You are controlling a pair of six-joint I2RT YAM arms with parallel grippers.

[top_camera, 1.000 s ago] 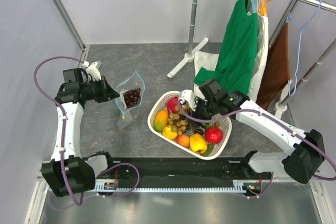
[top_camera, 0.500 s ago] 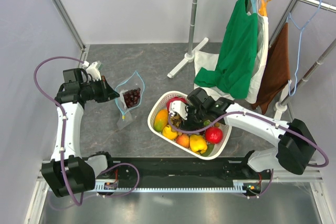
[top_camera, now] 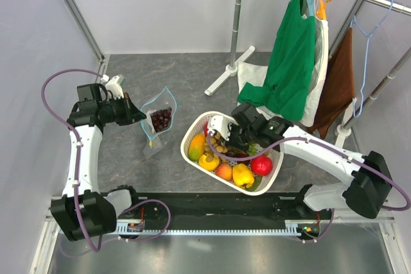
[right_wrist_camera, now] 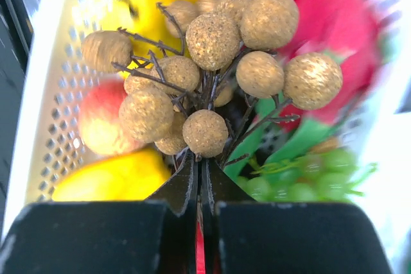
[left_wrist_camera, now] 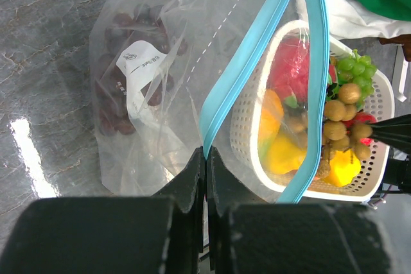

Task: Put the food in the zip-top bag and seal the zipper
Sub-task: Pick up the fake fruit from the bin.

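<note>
- The right gripper point(right_wrist_camera: 200, 170) is pinched tight, with no gap between its fingers, on the dark twiggy stem of the brown berry cluster point(right_wrist_camera: 212, 40). The berries fan out beyond the fingertips.
- Directly beneath the cluster is the white perforated basket point(right_wrist_camera: 48, 94). Blurred red, yellow and green fruit lies inside it. How far the cluster hangs above that fruit cannot be judged.
- In the overhead view, the target lies toward the robot's left of this gripper, past the basket's left rim and across a strip of bare grey table point(top_camera: 180, 75).
- There the left gripper point(left_wrist_camera: 205, 157) is clamped midway along one side of the teal zipper point(left_wrist_camera: 249, 49) and holds up the zip-top bag point(left_wrist_camera: 192, 24).
- The zipper's two strips spread apart at that pinched spot, leaving the mouth wide open. The mouth's long axis runs across the left gripper's direction, between the zipper's two ends.
- Dark purple grapes point(left_wrist_camera: 119, 88) already lie at the bag's bottom, on the table.
- My judgement: the right arm alone carries fruit and is the one to travel. The cluster should cross leftward and need not enter in line with the mouth's long axis, since the gap is wide.
</note>
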